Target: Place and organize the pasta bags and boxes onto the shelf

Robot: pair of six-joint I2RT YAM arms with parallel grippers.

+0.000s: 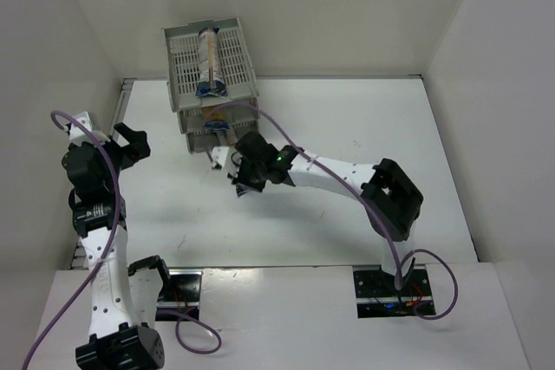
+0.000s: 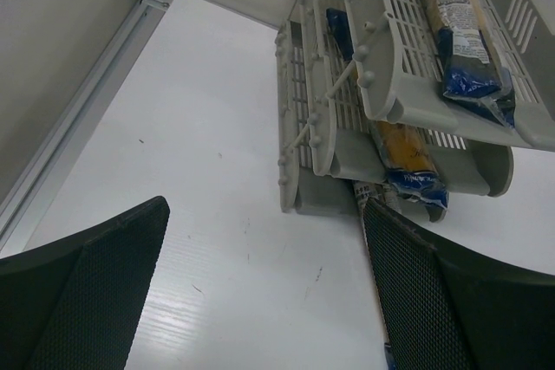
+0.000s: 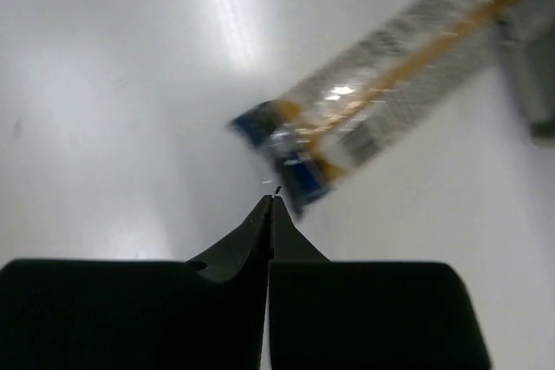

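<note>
The grey shelf (image 1: pixel 184 65) stands at the back of the table. One spaghetti pack (image 1: pixel 209 60) lies on its top tier and a second (image 1: pixel 215 115) on the middle tier. Both show in the left wrist view, the upper pack (image 2: pixel 457 30) and the middle pack (image 2: pixel 406 155). A third pack (image 3: pixel 381 97) lies low with its far end in the bottom tier and its blue near end sticking out over the table. My right gripper (image 1: pixel 242 172) is shut, its tips (image 3: pixel 271 201) just short of that blue end. My left gripper (image 1: pixel 132 139) is open and empty (image 2: pixel 260 301), left of the shelf (image 2: pixel 342 158).
White walls enclose the table on the left, back and right. A metal rail (image 2: pixel 95 97) runs along the left wall's foot. The right arm (image 1: pixel 347 178) reaches across the middle of the table, with a purple cable (image 1: pixel 277 132) looping over it.
</note>
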